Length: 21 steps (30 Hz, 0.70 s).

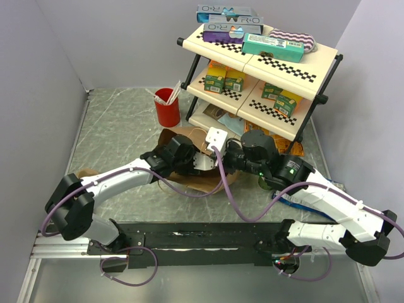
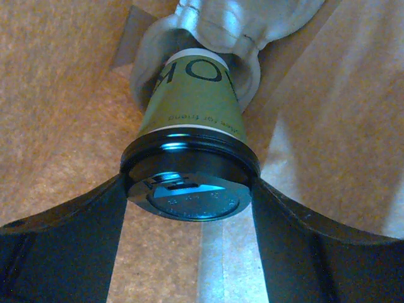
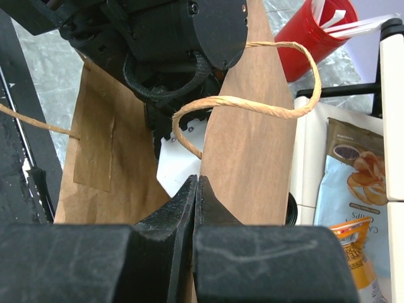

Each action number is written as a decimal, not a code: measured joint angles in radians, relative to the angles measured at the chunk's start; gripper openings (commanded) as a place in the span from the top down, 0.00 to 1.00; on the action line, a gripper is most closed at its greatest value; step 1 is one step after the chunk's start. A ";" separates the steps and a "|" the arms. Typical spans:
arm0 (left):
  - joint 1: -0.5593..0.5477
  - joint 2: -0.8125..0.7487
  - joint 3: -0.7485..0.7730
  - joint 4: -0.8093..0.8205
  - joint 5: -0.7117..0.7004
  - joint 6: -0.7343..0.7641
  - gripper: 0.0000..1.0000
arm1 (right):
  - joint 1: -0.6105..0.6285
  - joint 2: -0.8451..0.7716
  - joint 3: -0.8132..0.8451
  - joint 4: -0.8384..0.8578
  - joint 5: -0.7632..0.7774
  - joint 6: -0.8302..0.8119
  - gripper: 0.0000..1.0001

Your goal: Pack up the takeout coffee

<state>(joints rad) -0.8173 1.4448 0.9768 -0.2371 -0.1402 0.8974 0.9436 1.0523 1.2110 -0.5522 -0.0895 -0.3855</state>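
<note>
The takeout coffee, a dark green paper cup with a black lid, fills the left wrist view with its lid towards the camera. My left gripper is shut on it, one finger pressing each side of the lid, inside the brown paper bag. In the top view that gripper reaches into the bag; the cup is hidden there. My right gripper is shut on the bag's upright paper wall, next to its twisted handle.
A red cup with white sticks stands left of a three-tier shelf loaded with boxes. Snack packets lie by the shelf foot. Something white and crumpled sits behind the coffee in the bag.
</note>
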 measured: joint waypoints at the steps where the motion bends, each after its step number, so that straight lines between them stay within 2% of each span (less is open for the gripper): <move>1: 0.003 0.000 0.000 0.000 0.005 -0.001 0.99 | 0.000 0.001 0.000 0.001 0.000 0.000 1.00; 10: 0.018 0.108 0.109 -0.032 0.013 -0.087 0.99 | -0.022 0.011 0.016 -0.002 0.046 -0.005 1.00; 16: 0.021 0.125 0.122 -0.037 0.005 -0.133 0.98 | -0.023 0.016 0.016 -0.007 0.047 -0.005 1.00; 18: 0.022 0.126 0.124 -0.041 0.005 -0.137 0.84 | -0.023 0.016 0.016 -0.007 0.047 -0.005 1.00; 19: 0.022 0.126 0.125 -0.042 0.004 -0.140 0.73 | -0.023 0.016 0.016 -0.007 0.047 -0.005 1.00; 21: 0.022 0.125 0.125 -0.043 0.004 -0.143 0.61 | -0.023 0.016 0.016 -0.007 0.047 -0.005 1.00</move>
<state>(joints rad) -0.7952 1.5700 1.1015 -0.2798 -0.1364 0.7540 0.9211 1.0687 1.2266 -0.5591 -0.0422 -0.3904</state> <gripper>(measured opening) 0.775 0.007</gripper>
